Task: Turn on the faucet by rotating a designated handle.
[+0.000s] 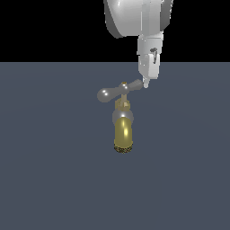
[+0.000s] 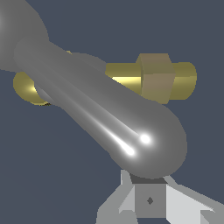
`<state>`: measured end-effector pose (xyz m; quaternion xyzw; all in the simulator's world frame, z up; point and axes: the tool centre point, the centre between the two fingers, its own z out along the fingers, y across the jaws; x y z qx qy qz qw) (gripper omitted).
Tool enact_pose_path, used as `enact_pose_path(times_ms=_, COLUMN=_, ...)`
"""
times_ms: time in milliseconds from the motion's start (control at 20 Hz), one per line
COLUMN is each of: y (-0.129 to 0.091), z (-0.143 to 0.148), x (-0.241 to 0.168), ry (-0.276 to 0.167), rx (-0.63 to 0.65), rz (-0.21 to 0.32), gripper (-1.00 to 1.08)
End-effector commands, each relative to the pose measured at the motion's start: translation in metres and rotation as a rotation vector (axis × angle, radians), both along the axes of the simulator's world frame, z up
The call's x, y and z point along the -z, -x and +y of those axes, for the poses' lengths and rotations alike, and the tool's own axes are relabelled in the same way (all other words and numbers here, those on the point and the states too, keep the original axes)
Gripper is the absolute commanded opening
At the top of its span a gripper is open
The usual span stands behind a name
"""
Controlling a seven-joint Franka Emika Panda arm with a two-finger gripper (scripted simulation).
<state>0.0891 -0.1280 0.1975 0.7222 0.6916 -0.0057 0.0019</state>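
The faucet [image 1: 123, 134] stands in the middle of the exterior view, its brass-yellow spout curving down toward the camera. On top lies the handle [image 1: 117, 91], a silver crossbar with a rounded knob at the exterior view's left. My gripper [image 1: 145, 83] hangs from above with its fingers together in one narrow tip. That tip rests against the handle's arm end on the exterior view's right. In the wrist view the handle [image 2: 109, 113] fills the frame as a thick shiny bar, its rounded end just beyond my gripper [image 2: 148, 197]. The brass stem [image 2: 162, 76] shows behind it.
The faucet stands on a flat dark grey-blue floor [image 1: 49, 170] that fills the lower part of the exterior view. The white arm [image 1: 134, 18] comes down from above the faucet. Nothing else shows around it.
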Motion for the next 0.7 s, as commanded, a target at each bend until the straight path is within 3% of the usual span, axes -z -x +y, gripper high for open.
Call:
enact_pose_path(times_ms=0, y=-0.013, z=0.031, x=0.000, ry=-0.011, rx=-0.035, rz=-0.005, gripper=-1.00)
enact_pose_path(times_ms=250, y=-0.024, z=0.039, x=0.000, ry=-0.011, rx=-0.036, rz=-0.005, gripper=-1.00)
enact_pose_path(times_ms=300, y=-0.017, z=0.012, x=0.000, ry=0.002, rx=-0.003, rz=-0.001, gripper=-1.00)
enact_pose_path(times_ms=650, y=-0.026, z=0.072, x=0.000, ry=-0.005, rx=-0.020, rz=-0.003, gripper=-1.00)
